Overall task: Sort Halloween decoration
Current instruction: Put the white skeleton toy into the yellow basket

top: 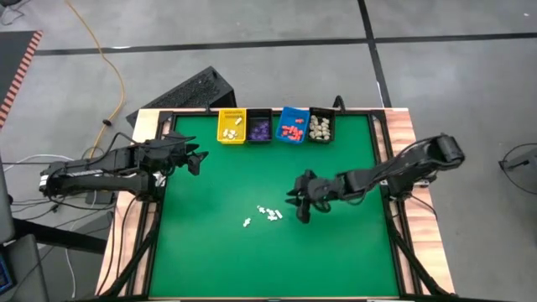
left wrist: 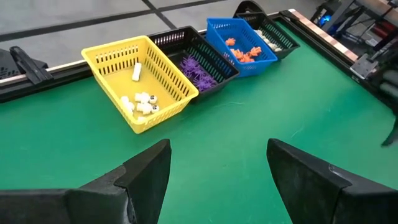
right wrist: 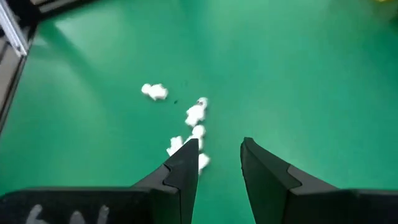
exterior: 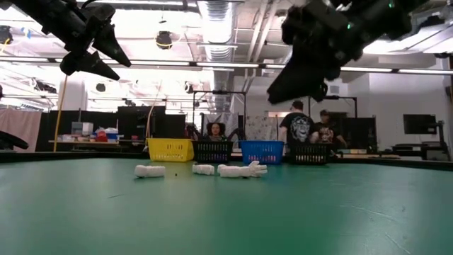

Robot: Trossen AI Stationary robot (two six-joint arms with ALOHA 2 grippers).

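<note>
tiny white decoration pieces (top: pixel 268 214) scattered mid-bench, a loose cluster plus one stray (top: pixel 247 222) a little apart, all lying flat on the green bench (top: pixel 218 252). probably light, hard moulded plastic: stiff enough not to crush, but small and smooth, so likely to skid or pop sideways under a pinch. best taken one at a time across the narrow middle, coming down from above, with neighbours kept out of the gap.

right gripper (right wrist: pixel 219 155) raised above the bench just beside the cluster, jaws partly open and holding nothing. seen from the right wrist, nearest white pieces (right wrist: pixel 196 134) sit just off one fingertip (right wrist: pixel 186 155), outside the gap rather than between the jaws; a small sideways shift and a descent seemingly needed before closing.

left gripper (top: pixel 195 158) parked high near the bins, jaws wide open and empty, well apart from the loose pieces.

already sorted: white pieces in the yellow bin (top: pixel 221 132), purple in the black bin (top: pixel 259 128), orange-red in the blue bin (top: pixel 281 125), cream in the far black bin (top: pixel 320 127).
</note>
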